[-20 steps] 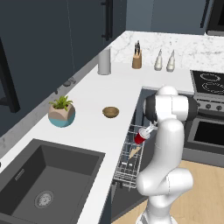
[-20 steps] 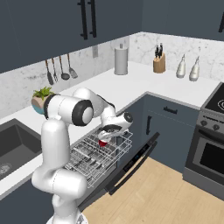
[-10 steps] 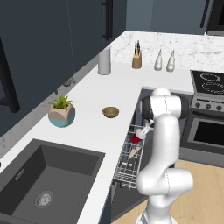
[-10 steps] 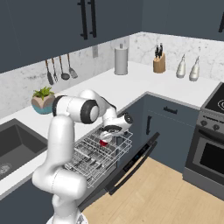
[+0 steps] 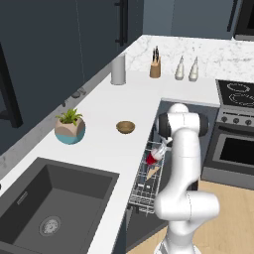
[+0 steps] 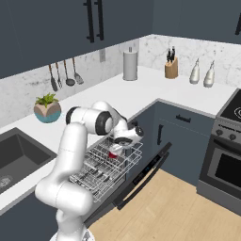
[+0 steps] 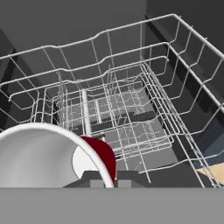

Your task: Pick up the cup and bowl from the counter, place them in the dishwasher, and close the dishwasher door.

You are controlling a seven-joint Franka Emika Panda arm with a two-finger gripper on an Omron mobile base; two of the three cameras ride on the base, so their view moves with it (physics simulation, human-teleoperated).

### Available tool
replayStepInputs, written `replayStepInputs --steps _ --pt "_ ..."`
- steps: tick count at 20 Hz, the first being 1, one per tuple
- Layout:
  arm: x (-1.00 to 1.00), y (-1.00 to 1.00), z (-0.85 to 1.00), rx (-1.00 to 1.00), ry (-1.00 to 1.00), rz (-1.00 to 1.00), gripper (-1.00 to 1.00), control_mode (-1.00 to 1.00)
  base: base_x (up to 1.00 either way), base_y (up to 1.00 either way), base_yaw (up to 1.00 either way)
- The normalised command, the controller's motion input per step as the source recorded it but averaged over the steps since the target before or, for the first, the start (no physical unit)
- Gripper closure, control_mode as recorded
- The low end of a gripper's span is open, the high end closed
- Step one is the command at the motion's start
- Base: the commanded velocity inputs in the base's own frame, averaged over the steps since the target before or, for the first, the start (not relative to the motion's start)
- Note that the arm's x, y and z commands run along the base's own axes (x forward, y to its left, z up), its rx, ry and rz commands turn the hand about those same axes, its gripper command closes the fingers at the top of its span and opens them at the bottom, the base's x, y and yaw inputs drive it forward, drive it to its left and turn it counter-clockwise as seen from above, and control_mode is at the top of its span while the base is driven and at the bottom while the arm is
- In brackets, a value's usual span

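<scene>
The pincer grips the cup over the dishwasher rack; the bowl waits on the bench, door open.

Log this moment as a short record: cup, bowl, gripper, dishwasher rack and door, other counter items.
cup: red cup held by the gripper over the pulled-out dishwasher rack; white inside faces the hand camera
bowl: brown bowl sits on the counter, not yet loaded
gripper: shut on the cup, above the rack
dishwasher door: open, folded down
other counter items: plant pot, grey canister, knife block, two bottles
stage: cup being placed; bowl and door remain
</scene>
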Motion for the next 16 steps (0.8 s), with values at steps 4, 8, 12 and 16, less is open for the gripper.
replayStepInputs --steps 4,8,12,16 --pt "0.14 0.0 -0.5 0.0 -0.09 0.09 1.0 -1.0 0.0 0.0 0.0" --pt "0.02 0.0 -0.53 0.0 -0.05 0.09 1.0 -1.0 0.0 0.0 0.0" --pt "0.0 0.0 -0.49 0.0 -0.02 0.08 1.0 -1.0 0.0 0.0 0.0" --pt "0.0 0.0 -0.44 0.0 0.0 0.06 1.0 -1.0 0.0 0.0 0.0"
